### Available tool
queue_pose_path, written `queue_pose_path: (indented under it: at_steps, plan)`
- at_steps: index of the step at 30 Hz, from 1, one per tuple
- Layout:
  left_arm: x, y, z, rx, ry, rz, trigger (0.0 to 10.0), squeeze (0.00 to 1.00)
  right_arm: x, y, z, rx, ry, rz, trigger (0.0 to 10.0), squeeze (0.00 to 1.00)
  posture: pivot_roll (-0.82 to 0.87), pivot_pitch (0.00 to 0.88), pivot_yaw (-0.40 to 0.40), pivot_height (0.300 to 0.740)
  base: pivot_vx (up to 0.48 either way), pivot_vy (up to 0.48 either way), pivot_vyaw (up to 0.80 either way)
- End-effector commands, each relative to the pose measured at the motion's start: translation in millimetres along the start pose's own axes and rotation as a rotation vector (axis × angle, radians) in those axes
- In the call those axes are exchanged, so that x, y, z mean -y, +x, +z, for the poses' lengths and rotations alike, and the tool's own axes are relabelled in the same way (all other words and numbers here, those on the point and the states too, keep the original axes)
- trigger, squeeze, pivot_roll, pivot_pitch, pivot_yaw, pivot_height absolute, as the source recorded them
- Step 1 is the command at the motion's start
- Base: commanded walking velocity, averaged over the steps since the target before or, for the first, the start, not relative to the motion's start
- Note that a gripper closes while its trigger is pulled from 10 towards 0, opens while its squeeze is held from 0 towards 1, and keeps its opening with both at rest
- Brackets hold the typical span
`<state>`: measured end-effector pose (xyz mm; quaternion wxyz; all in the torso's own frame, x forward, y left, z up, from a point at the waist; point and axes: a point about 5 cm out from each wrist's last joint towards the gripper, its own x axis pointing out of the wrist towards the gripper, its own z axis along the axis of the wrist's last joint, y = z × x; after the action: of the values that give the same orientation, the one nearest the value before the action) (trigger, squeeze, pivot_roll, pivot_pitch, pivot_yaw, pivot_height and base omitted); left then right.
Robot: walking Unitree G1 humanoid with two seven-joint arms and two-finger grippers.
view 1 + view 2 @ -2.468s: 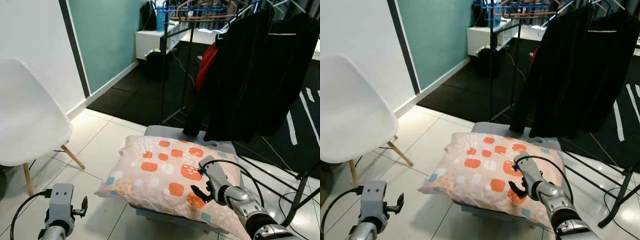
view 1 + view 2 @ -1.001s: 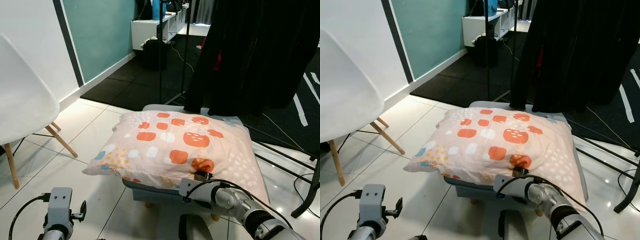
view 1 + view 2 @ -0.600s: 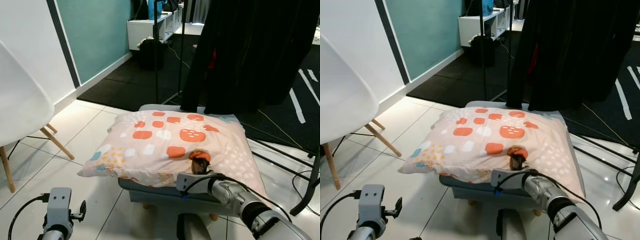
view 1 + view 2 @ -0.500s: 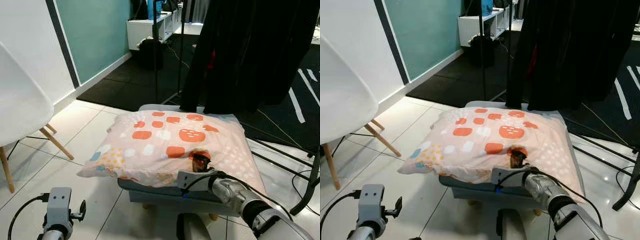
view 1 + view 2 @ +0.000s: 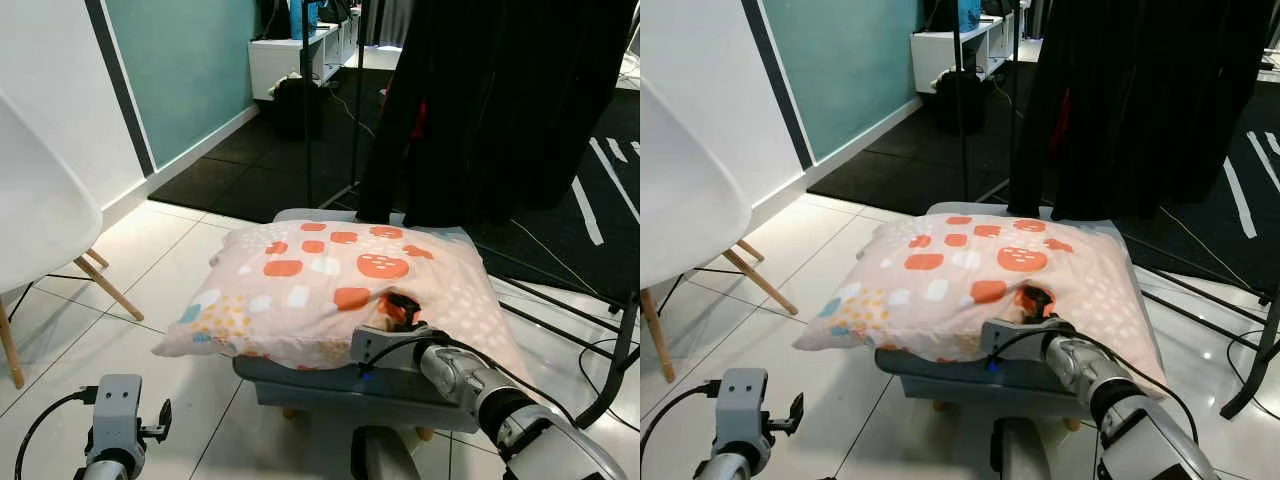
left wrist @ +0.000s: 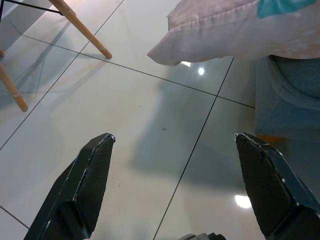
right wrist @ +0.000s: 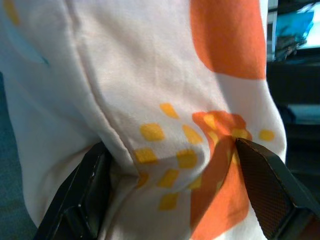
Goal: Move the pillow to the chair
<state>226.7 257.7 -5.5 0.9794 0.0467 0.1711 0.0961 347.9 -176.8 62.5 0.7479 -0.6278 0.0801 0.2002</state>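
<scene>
Now, taking the stool as our landmark and going from its left to its right:

Chair: we see the white chair (image 5: 40,215) well to the left of the stool (image 5: 330,385), standing on the pale tiled floor (image 5: 170,270) on wooden legs.

Left gripper: our left gripper (image 6: 175,187) hangs low over the floor, left of the stool and short of it; its two black fingers (image 6: 82,192) are spread wide with nothing between them, one corner of the pillow showing beyond them.

Pillow: the pillow (image 5: 310,285), pinkish with orange, white and yellow patches, lies flat on top of the stool and overhangs it toward the chair.

Right gripper: our right gripper (image 7: 170,192) is at the pillow's near edge, toward the stool's right side; the fingers (image 7: 265,192) sit either side of a bunched fold of fabric, pressed into it but still wide open.

Clothes: dark garments (image 5: 490,100) hang on a rack behind the stool, their hems close above its far edge.
</scene>
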Motion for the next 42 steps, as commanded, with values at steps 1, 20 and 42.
queue_pose_path:
  at_steps: [1,20,42]
  plan:
    - [-0.4,-2.5,-3.3,-0.012,-0.009,0.008,10.0,0.0,6.8,1.0,-4.2,-0.036,0.018,-0.016,10.0,0.0,-0.15,0.065,-0.034,0.39,0.0,0.0,0.0]
    - [1.3,-3.7,-4.7,-0.012,-0.013,0.011,10.0,0.0,23.3,-0.5,-19.7,-0.12,0.153,-0.057,0.0,0.0,-0.15,0.045,-0.043,0.39,0.0,0.0,0.0]
    - [0.7,-4.4,-5.1,-0.012,-0.012,0.013,10.0,0.0,55.3,10.5,12.8,0.084,0.834,-0.053,0.0,0.0,-0.15,0.049,-0.04,0.405,0.0,0.0,0.0]
